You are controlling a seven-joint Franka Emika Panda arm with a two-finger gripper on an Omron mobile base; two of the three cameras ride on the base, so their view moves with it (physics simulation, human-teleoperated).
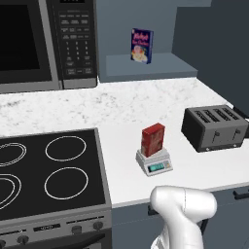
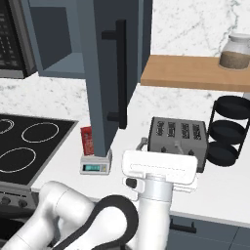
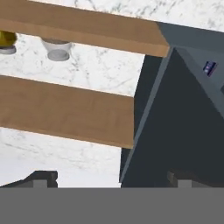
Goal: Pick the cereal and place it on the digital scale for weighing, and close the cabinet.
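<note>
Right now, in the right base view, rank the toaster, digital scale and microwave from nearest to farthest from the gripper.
From the gripper:
1. toaster, just beyond it on the counter.
2. digital scale, off to the left, carrying the cereal.
3. microwave, far upper left.

Facing two long wooden wall shelves [image 3: 65,109] against white marble, a pale glass jar top showing between them; just right, the slate blue-grey cabinet door [image 3: 175,127] standing open.
</note>
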